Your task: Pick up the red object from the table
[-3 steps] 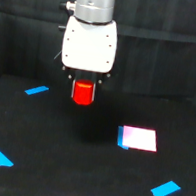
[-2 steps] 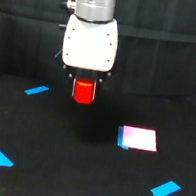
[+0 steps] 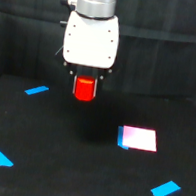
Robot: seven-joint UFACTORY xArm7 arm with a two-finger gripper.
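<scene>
Blue tape strips [image 3: 36,90] at left on black surface [image 3: 49,180], untouched. Upper centre: pincer [image 3: 85,86] clenched on red object [image 3: 84,89], apparently held clear of the surface below. Lift judged largely done; advisable: hold grip firm, rise straight, avoid sway. Right of centre: white card [image 3: 139,138], well apart from the load.
</scene>
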